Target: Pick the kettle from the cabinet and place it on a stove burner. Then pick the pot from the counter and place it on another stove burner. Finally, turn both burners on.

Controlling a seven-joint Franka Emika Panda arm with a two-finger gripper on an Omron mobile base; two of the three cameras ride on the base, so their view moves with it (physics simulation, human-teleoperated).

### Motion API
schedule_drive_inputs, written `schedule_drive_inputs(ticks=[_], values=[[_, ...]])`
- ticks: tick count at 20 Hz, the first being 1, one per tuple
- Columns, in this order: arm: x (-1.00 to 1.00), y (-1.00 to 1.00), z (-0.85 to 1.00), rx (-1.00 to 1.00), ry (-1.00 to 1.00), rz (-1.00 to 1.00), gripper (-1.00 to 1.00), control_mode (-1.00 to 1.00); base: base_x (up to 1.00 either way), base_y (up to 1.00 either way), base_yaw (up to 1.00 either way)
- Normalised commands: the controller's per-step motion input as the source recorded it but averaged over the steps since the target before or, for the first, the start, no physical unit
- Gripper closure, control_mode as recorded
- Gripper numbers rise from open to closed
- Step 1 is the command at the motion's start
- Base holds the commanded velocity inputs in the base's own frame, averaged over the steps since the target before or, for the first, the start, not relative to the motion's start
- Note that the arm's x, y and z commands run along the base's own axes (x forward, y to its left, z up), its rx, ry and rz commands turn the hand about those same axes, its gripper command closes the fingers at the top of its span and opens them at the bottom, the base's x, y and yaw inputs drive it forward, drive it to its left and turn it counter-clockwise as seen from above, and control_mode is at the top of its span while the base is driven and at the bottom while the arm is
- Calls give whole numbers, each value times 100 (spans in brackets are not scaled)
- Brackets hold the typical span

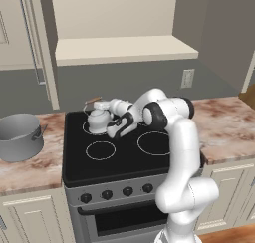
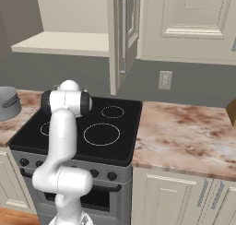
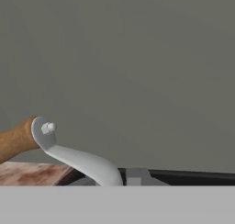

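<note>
The small silvery kettle [image 1: 98,120] stands on the back left burner of the black stove [image 1: 124,160]. Its wire handle with the brown wooden top [image 3: 16,140] leans left. My gripper [image 1: 100,106] is at that handle, just above the kettle's lid. In the hand view the grey wire [image 3: 78,161] runs down to the bottom middle, where my fingertips are hidden, so the jaws look shut on it. The wide grey pot [image 1: 20,136] [image 2: 9,103] rests on the marble counter [image 1: 30,170] left of the stove. The open cabinet shelf [image 1: 124,49] [image 2: 64,43] is bare.
The other burners [image 1: 158,142] [image 2: 101,134] have nothing on them. A row of dark knobs [image 1: 117,192] lines the stove front. More counter [image 2: 184,127] stretches to the right. A wall socket [image 1: 187,78] sits on the grey back wall.
</note>
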Motion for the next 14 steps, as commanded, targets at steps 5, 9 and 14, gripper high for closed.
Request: schedule_drive_inputs(ticks=[5, 9, 14], values=[[19, 6, -15, 0, -3, 0, 100, -100, 0, 0, 0], [23, 5, -13, 0, -6, 0, 100, -100, 0, 0, 0], [23, 10, -12, 0, -5, 0, 100, -100, 0, 0, 0]])
